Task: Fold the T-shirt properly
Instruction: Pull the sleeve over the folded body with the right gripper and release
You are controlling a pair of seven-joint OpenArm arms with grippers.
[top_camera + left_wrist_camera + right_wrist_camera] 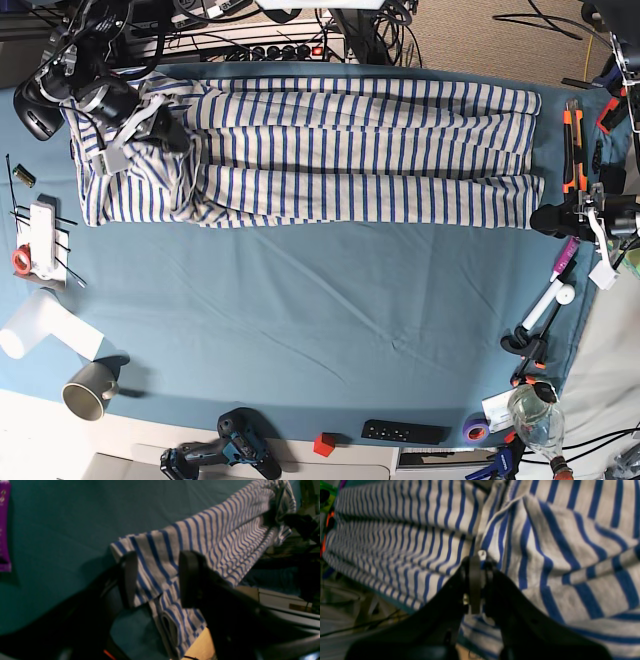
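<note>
I am partway through the fold. The T-shirt (330,150) lies as one long striped band across the far side of the teal table (300,310), already doubled lengthwise, with a looser bunch of cloth at the end by my right gripper (475,562).

That gripper's fingers are pressed nearly together, and in its wrist view a small pinch of striped fabric sits right at their tips, so I judge it to be holding the shirt at a fold line, with cloth spreading away above and to both sides of the fingers.

My left gripper (157,578) stands with its fingers well apart. In its wrist view the hem end of the shirt lies on the table beyond the two pads, seen through the gap, and I cannot see either pad pressing on it; I read it as hovering above the shirt's end and holding nothing.

Next, as I judge it, the left fingers must close on that hem corner so both ends are gripped, then one end can be carried over toward the other. The bunched end needs smoothing first, or the crease will set crooked.

Counts: one shirt, two grippers, one mug (88,388), one drill (225,455), one clear bottle (535,420).
</note>
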